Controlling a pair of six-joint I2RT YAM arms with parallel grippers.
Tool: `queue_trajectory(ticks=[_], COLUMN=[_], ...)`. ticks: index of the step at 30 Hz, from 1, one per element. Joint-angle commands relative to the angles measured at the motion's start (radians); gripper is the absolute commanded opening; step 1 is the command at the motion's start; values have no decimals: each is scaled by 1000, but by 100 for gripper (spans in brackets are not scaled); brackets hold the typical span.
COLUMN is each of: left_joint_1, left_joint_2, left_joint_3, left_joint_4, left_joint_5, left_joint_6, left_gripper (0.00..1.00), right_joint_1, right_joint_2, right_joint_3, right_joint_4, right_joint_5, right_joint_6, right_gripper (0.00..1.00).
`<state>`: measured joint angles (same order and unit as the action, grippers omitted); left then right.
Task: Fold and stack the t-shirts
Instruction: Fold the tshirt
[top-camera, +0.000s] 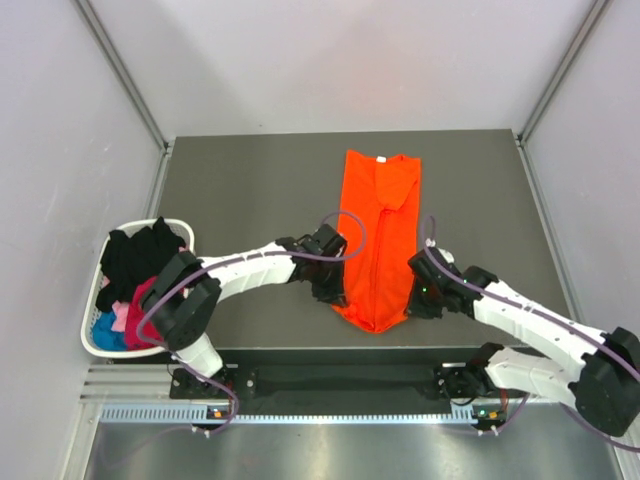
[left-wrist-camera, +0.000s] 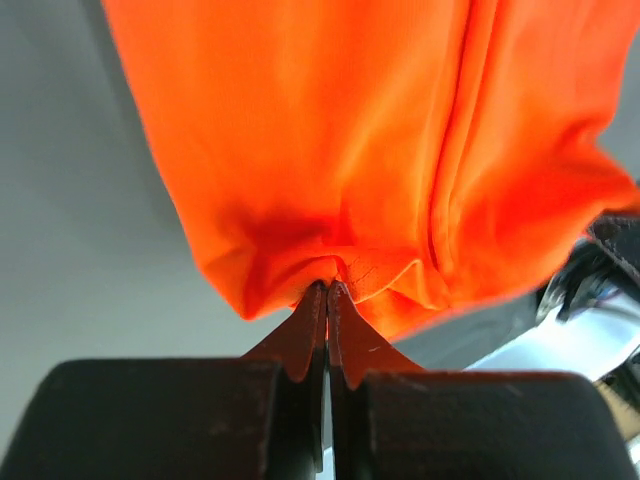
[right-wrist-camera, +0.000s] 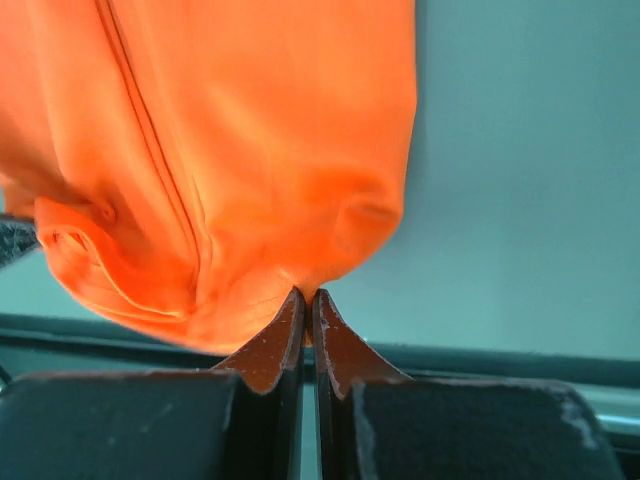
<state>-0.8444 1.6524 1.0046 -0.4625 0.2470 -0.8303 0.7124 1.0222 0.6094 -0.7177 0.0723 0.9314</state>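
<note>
1. Your bright orange, short-sleeved cloth t-shirt (top-camera: 381, 220) lies on the dark grey table (top-camera: 250, 190), folded into a narrow strip. Its long axis runs 12 to 6 o'clock, collar at 12.
2. Your left gripper (left-wrist-camera: 327, 288) and right gripper (right-wrist-camera: 305, 294) each pinch a hem corner at 6.
3. The cloth stretches toward 12 from both, equally near, so the hem likely goes collarward.
</note>
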Motion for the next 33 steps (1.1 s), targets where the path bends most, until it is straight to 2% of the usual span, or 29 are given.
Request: queue_trajectory(ticks=[1,5,14,25,33], left_joint_1=[62,125,212,289,346], left_joint_2=[49,93,245,427,489], left_joint_3=[77,182,422,701,773], left_joint_4=[-53,-83,-87,-116,-77], left_joint_5=[-11,1,75,34,40], left_joint_6=[34,63,129,177,172], left_gripper=[0,0,0,0,0], right_joint_1=[-78,-152,-278,-386,-432], right_joint_2=[45,156,372,570,676], right_joint_3=[90,182,394,541,644], right_joint_4=[50,73,103,164,181], right_joint_5=[43,35,24,6,4], right_joint_6=[-138,-270,-437,-508,-542], right_gripper=[0,0,0,0,0])
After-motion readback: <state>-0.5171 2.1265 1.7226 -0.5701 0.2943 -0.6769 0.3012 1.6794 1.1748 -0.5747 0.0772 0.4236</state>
